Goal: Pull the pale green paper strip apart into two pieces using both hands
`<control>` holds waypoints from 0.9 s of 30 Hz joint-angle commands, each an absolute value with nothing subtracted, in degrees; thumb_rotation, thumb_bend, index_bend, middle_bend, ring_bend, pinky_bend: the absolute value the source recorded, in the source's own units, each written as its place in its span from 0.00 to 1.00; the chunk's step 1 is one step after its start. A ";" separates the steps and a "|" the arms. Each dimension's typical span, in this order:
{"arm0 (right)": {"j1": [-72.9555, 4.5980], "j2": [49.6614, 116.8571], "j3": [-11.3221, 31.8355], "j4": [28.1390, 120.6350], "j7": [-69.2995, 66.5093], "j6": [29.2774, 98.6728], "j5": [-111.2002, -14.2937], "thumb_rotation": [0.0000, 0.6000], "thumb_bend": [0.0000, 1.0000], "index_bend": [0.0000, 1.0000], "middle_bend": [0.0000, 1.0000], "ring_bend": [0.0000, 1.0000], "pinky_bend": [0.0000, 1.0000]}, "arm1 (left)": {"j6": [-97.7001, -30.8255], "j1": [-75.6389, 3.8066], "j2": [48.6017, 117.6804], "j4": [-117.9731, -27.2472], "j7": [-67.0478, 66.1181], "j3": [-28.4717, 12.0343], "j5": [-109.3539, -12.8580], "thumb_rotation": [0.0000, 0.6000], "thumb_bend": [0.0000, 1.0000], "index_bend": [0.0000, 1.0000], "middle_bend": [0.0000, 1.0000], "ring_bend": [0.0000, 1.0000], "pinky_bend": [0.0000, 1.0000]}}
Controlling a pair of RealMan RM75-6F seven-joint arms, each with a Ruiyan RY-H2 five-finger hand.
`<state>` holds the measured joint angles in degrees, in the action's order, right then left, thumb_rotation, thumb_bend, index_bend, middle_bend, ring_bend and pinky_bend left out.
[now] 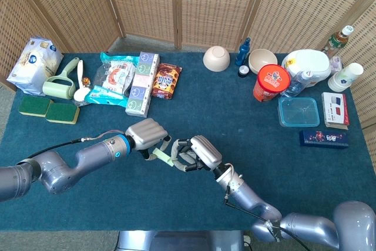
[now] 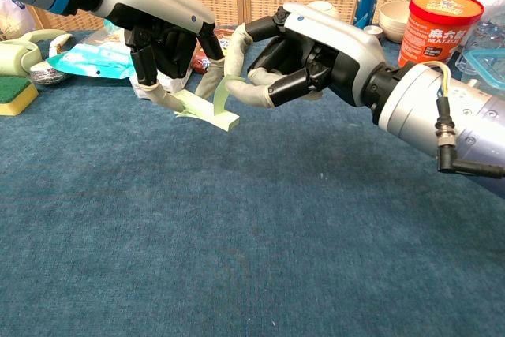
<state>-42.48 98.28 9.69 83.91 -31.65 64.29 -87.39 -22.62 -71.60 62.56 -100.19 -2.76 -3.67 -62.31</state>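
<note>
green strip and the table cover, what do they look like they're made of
Pale green strip: looks like thin matte paper, since it curls and folds between the left hand and right hand. Table cover: seemingly dark teal fabric, with a fuzzy, felt-like nap.
</note>
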 commanded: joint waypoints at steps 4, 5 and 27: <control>-42.54 98.45 9.73 83.77 -31.62 64.33 -87.44 1.00 0.43 0.64 1.00 1.00 1.00 | -22.71 -71.54 62.56 -100.17 -2.70 -3.65 -62.41 1.00 0.45 0.69 1.00 1.00 1.00; -42.53 98.47 9.75 83.76 -31.62 64.36 -87.43 1.00 0.44 0.65 1.00 1.00 1.00 | -22.71 -71.53 62.54 -100.17 -2.69 -3.64 -62.42 1.00 0.45 0.69 1.00 1.00 1.00; -42.18 98.02 9.45 83.55 -32.57 64.53 -87.46 1.00 0.48 0.77 1.00 1.00 1.00 | -23.57 -71.00 62.85 -99.43 -3.14 -3.06 -62.39 1.00 0.45 0.69 1.00 1.00 1.00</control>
